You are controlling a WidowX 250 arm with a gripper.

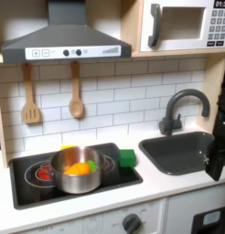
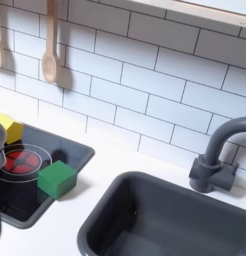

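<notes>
One pot [image 1: 76,170] sits on the stove [image 1: 32,187] in the first exterior view, holding an orange piece [image 1: 78,168], with a green block [image 1: 128,158] just beside it. At that picture's right edge the dark gripper [image 1: 218,157] hangs by the sink [image 1: 174,155]; I cannot tell how its jaws stand. The second exterior view brings the green block [image 2: 57,179], faucet [image 2: 217,160] and a yellow block [image 2: 7,128] closer.

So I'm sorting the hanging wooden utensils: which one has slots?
The wooden slotted spatula, hanging left of the plain-bowled wooden spoon in the first exterior view.
</notes>
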